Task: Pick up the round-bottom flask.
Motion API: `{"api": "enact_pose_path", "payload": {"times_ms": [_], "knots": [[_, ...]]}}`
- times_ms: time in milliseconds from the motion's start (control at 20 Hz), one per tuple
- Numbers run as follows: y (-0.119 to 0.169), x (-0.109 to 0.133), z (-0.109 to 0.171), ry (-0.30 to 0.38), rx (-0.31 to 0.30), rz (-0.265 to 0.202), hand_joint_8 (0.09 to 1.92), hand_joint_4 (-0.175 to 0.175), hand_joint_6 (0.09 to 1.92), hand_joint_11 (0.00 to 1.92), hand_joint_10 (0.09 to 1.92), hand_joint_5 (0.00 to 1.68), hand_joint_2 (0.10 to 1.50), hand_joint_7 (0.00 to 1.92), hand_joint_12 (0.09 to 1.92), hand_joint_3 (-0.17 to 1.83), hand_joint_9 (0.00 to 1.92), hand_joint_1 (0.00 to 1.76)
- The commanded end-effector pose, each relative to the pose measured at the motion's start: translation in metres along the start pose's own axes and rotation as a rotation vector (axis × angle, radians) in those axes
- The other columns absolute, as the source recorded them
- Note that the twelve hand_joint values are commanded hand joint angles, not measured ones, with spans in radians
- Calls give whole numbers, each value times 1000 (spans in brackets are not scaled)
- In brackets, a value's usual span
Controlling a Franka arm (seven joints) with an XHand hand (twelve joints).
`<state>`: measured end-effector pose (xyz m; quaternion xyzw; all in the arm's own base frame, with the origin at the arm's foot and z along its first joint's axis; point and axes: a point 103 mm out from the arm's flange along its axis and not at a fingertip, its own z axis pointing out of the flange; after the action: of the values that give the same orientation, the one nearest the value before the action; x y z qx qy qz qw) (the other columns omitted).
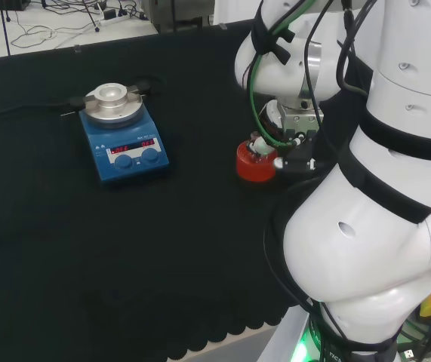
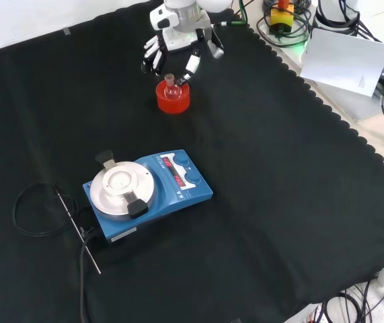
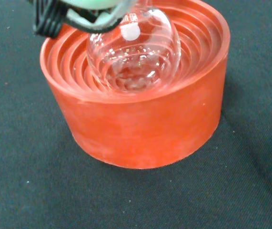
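A clear round-bottom flask (image 2: 171, 84) stands upright in a red ribbed stand (image 2: 173, 98) near the far edge of the cloth in the front view. The wrist view has its bulb (image 3: 135, 52) seated in the stand's ribbed hollow (image 3: 140, 114). The hand (image 2: 178, 40) hangs just above it, fingers (image 2: 152, 59) pointing down and spread to either side of the flask's neck; I see none curled round the glass. In the head view the stand (image 1: 254, 163) and flask (image 1: 259, 143) sit right beside the arm's white links, with the hand (image 1: 294, 124) partly hidden behind them.
A blue hotplate stirrer (image 2: 148, 192) with a round metal top stands mid-cloth, seen also as the stirrer (image 1: 123, 136) at left in the head view. A thin metal probe (image 2: 77, 229) and black cable lie beside it. White paper (image 2: 346, 60) lies past the cloth's scalloped edge.
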<state>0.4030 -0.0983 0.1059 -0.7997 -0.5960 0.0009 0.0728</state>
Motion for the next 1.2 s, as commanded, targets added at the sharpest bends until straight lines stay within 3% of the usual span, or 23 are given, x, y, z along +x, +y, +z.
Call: {"api": "enact_pose_path", "payload": {"times_ms": [50, 700, 1200], "knots": [[-1, 15, -12, -43, -8, -7, 675, 174, 931, 436, 562, 1108, 758, 483, 1292, 602, 738, 1071], [-2, 36, -80, -26, -5, -29, 668, 175, 942, 452, 551, 1130, 698, 469, 1290, 706, 751, 1083], [22, 63, -124, 8, 4, -42, 666, 175, 940, 449, 550, 1135, 690, 461, 1291, 718, 747, 1085]]}}
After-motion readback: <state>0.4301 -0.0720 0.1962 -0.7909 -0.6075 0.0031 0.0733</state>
